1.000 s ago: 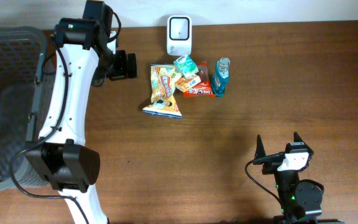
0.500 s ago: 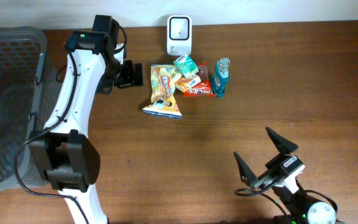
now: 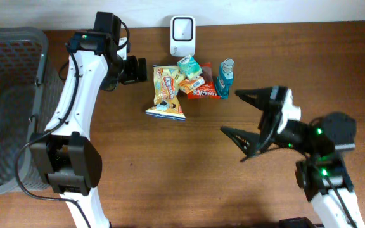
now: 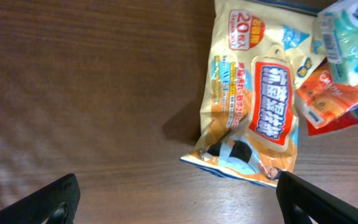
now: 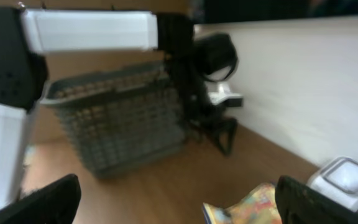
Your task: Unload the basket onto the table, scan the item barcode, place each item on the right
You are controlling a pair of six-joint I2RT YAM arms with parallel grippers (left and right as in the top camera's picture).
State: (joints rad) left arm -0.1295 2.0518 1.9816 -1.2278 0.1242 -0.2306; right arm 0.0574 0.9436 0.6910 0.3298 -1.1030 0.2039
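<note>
1. Both grippers are seen with fingers spread wide and nothing held. The left gripper [image 3: 134, 69] hangs just beside the pile, and the right gripper [image 3: 246, 119] is raised well apart, at roughly 4 o'clock from it.
2. The snack bag [image 3: 166, 92] is laid flat at 3 o'clock from the left gripper, touching an orange packet [image 3: 203, 88] and a green pack [image 3: 187, 66]. A blue bottle [image 3: 226, 77] is at the pile's 3 o'clock edge.
3. The scanner [image 3: 182, 35] is stood near, at the pile's 12 o'clock.
4. One item is probably best pinched by a free edge so no barcode gets covered, then turned toward the scanner.
5. A red "20" and Chinese lettering can be read on the bag. A barcode is seen on the green pack.
</note>
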